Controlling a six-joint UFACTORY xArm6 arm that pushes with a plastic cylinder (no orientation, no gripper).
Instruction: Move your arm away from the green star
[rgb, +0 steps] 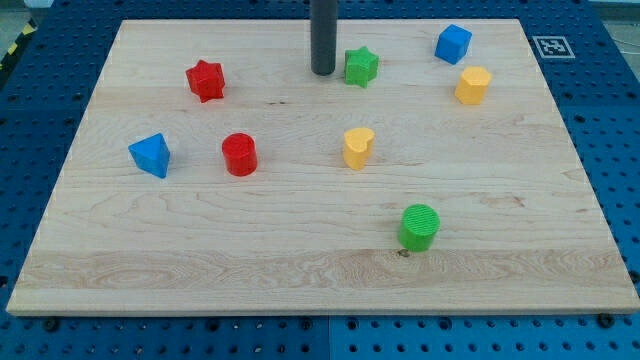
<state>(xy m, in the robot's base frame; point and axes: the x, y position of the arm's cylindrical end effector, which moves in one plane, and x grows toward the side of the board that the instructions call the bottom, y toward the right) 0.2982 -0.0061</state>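
Near the top of the board, just past twelve o'clock from its middle, my tip (323, 72) stands just beside the green star (361, 66), at the star's nine o'clock, with a thin strip of bare wood between them as far as I can tell. There are no fingers to speak of here: the arm ends in a plain dark rod, so nothing is open, closed or clamped. The star sits close enough that any drift toward three o'clock would nudge it, which is likely why the task asks me to back off; the bare wood toward nine and seven o'clock looks like the safest way out, short of the red star (205, 80). The yellow block (358, 147) lies at the star's six o'clock. The wooden board (520, 260) is pale and flat, resting on a blue perforated table (610, 150).
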